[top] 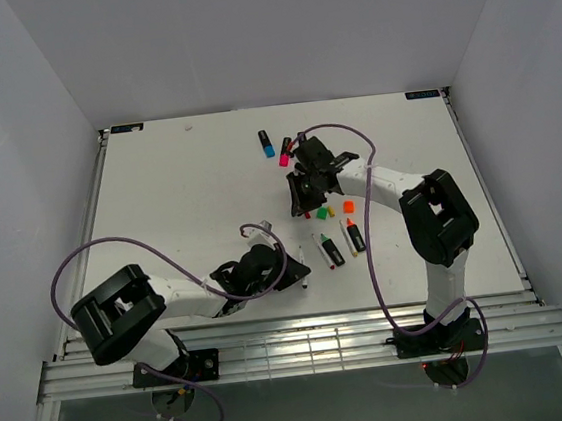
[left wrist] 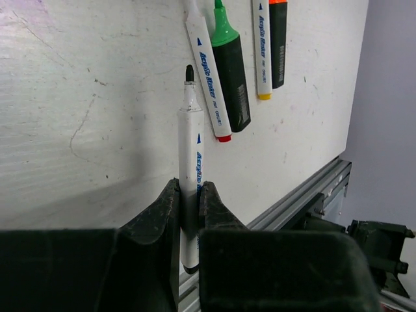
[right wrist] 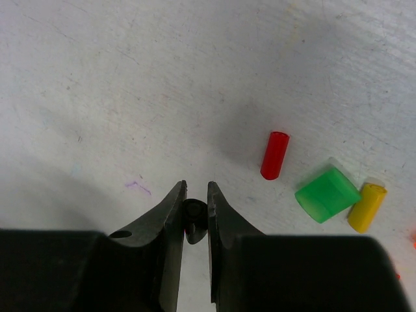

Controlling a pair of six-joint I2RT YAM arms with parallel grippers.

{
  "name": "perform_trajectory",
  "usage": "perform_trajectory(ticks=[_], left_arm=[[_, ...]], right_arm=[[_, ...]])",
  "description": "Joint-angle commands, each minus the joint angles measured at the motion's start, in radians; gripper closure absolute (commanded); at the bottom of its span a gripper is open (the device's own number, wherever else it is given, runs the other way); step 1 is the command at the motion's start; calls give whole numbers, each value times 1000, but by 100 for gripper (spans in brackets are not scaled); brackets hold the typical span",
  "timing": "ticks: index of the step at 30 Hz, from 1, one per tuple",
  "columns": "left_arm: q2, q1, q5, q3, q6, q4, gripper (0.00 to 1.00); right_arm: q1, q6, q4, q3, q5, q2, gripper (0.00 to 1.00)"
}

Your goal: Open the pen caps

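Your left gripper is clamping a thin white pen by its barrel, with the bare black tip pointing away. Your right gripper, well apart from it, is pinching the small black cap between nearly closed fingers over the table. This pen's uncapping is looking done, so the step in hand is getting rid of the cap. The next move is calling for you to lower and release it beside the red cap, green cap and yellow cap lying loose close by, just after letting go of the pen. On the far side, a blue cap and a pink cap are sitting on their markers, awaiting you. No tray or bin is showing, and everything is lying on the bare table.
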Motion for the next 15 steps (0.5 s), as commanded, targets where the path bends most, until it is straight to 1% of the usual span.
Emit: perform_trajectory(ticks=[1,3,5,10,12,15], left_arm=[[48,-27,-89,50,-56,37,87],[88,-29,-103,61,-56,49,85],[109,-29,-110,80,-63,49,78],[163,-29,-127,92,-76,61,75],[177,-29,-130,90,-88,77,69],[204,-29,-118,100,-93,95,64]], right_arm=[[-3,-51,2,16,43,1,92],[-3,-63,-1,21,54,14,92],[-3,-72,-3,28,62,28,92],[-3,-86,-4,36,63,49,91],[-3,-89,-1,39,59,61,89],[-3,-92,-4,53,60,83,88]])
